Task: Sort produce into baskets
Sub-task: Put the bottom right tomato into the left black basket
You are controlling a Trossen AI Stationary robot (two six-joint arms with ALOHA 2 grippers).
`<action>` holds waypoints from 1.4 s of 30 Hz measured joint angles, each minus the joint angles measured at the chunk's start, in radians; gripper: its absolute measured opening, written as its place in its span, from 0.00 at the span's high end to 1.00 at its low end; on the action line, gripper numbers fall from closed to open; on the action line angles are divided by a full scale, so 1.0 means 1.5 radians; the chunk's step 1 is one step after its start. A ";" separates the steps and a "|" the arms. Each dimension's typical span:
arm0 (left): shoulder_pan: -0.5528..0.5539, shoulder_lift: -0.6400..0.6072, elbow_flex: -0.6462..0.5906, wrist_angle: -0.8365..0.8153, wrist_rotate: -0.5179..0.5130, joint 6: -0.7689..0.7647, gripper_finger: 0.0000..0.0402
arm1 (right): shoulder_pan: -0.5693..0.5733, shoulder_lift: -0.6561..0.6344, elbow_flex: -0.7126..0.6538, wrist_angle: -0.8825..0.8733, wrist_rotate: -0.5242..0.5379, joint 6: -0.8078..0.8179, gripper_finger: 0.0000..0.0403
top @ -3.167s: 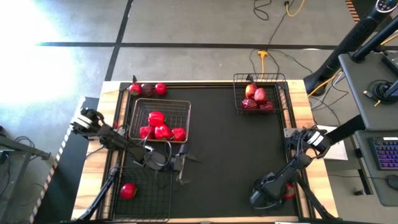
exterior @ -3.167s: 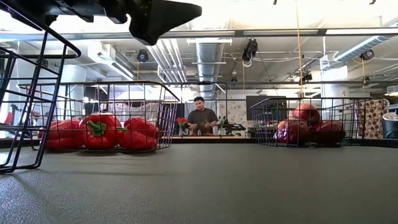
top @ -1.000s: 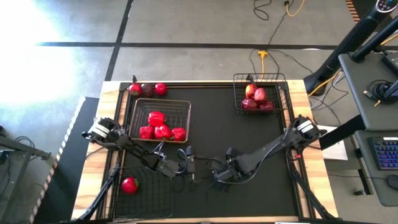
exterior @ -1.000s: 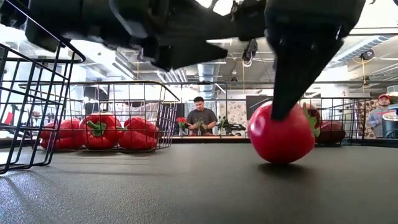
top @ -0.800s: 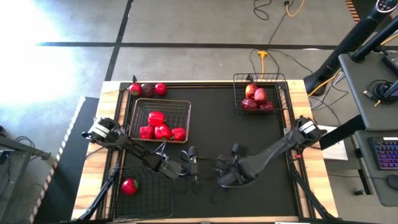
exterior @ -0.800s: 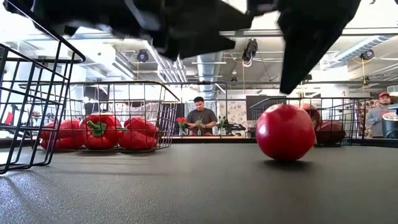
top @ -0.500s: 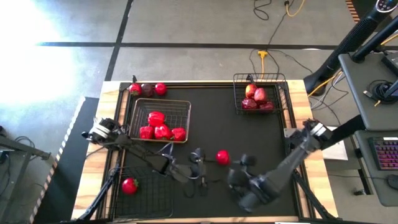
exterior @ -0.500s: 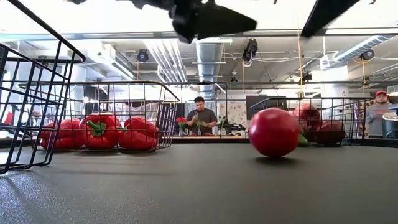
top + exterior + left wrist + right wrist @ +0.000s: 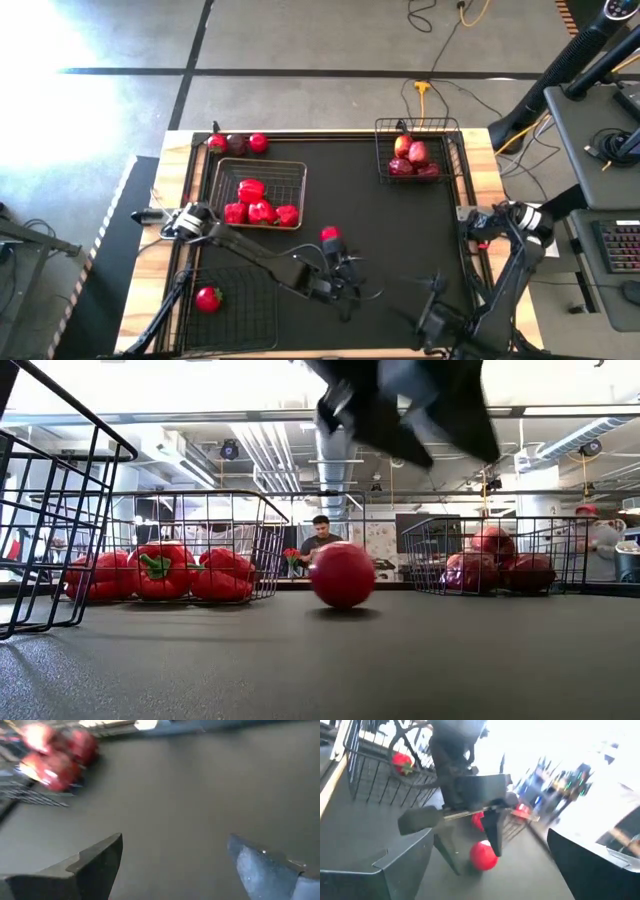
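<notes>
A round red tomato (image 9: pixel 329 235) (image 9: pixel 342 574) lies loose on the black mat, near its middle. My left gripper (image 9: pixel 352 285) (image 9: pixel 172 855) hovers open just nearside of it, above the mat, with nothing between its fingers. My right gripper (image 9: pixel 415 303) (image 9: pixel 495 865) is open and empty near the table's near right corner; its wrist view looks back at the tomato (image 9: pixel 483 856). A wire basket (image 9: pixel 258 195) holds red peppers. Another basket (image 9: pixel 418 150) holds apples. The near-left basket (image 9: pixel 235 310) holds one tomato (image 9: pixel 207 298).
Three loose pieces of produce (image 9: pixel 237 144) sit in a row at the mat's far left corner. Apart from the tomato and the basket of apples, the mat's middle and right stretch (image 9: pixel 410 240) is bare. People show in the room beyond the table's far edge (image 9: pixel 322 545).
My right gripper has drawn away from the tomato, swinging up and back toward the near right corner. The tomato, left on the mat, has rolled toward the far left. My left gripper has moved rightward over the mat and tipped up toward level, still open.
</notes>
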 joint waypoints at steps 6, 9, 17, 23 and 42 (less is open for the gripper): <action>0.014 0.004 0.075 -0.124 -0.022 -0.030 0.15 | 0.007 0.000 -0.136 -0.006 0.039 0.127 0.05; 0.039 0.004 0.101 -0.231 -0.039 -0.090 0.15 | -0.003 -0.014 -0.191 -0.032 0.039 0.188 0.05; 0.103 0.004 0.131 -0.476 0.058 -0.279 0.15 | -0.016 -0.069 -0.293 -0.034 0.064 0.289 0.05; 0.121 0.004 0.136 -0.498 0.198 -0.253 0.15 | -0.016 -0.078 -0.335 -0.032 0.092 0.341 0.05; 0.118 0.027 0.137 -0.543 0.381 -0.178 0.15 | -0.043 -0.079 -0.351 -0.025 0.091 0.360 0.05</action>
